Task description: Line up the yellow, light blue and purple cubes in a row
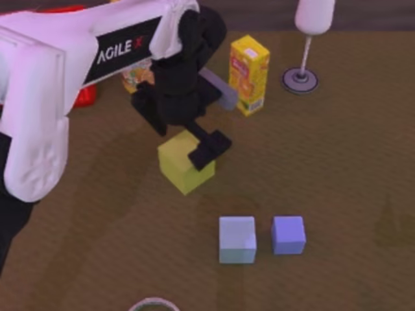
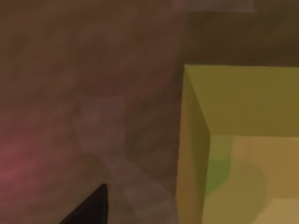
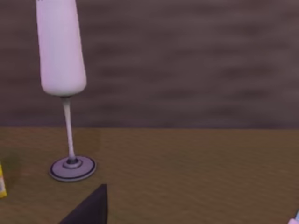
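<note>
The yellow cube (image 1: 185, 165) rests on the table left of centre, behind and to the left of the other two cubes. My left gripper (image 1: 178, 133) hangs open just over it, with one black finger (image 1: 209, 150) above the cube's right top edge. In the left wrist view the yellow cube (image 2: 243, 144) fills one side and a single fingertip (image 2: 96, 205) shows beside it, apart from it. Near the front, the light blue cube (image 1: 237, 240) and the purple cube (image 1: 288, 234) sit side by side with a small gap. My right arm is outside the top view; its fingertip (image 3: 96, 205) shows over bare table.
A tall yellow juice carton (image 1: 249, 72) stands behind the yellow cube. A wine glass (image 1: 300, 79) stands at the back right and shows close in the right wrist view as wine glass (image 3: 70, 140). A small orange box (image 1: 137, 74) and a red object (image 1: 84, 97) lie under my left arm.
</note>
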